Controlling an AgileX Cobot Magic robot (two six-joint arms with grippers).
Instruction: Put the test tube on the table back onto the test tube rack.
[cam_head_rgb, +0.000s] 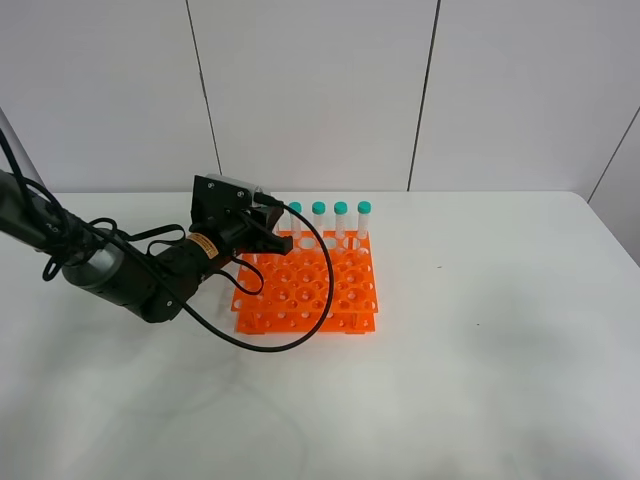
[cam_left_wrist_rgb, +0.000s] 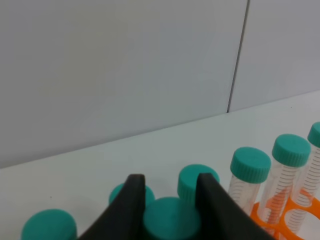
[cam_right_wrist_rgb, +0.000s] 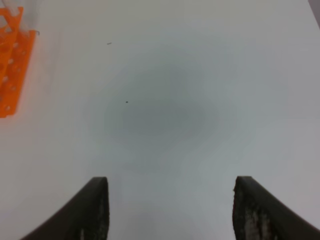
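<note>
Left gripper (cam_left_wrist_rgb: 167, 207) clamped on teal cap of test tube (cam_left_wrist_rgb: 170, 220), black fingers (cam_left_wrist_rgb: 131, 202) pressing cap from both sides. We see it held over far left corner of orange test tube rack (cam_head_rgb: 305, 288); whether tube tip sits in hole, we cannot tell, arm blocks high view. Other capped tubes (cam_head_rgb: 340, 222) stand upright along rack's far row. Right gripper (cam_right_wrist_rgb: 167, 210) spread wide, nothing between fingers, over bare white table (cam_head_rgb: 480, 380), rack well off to one side.
</note>
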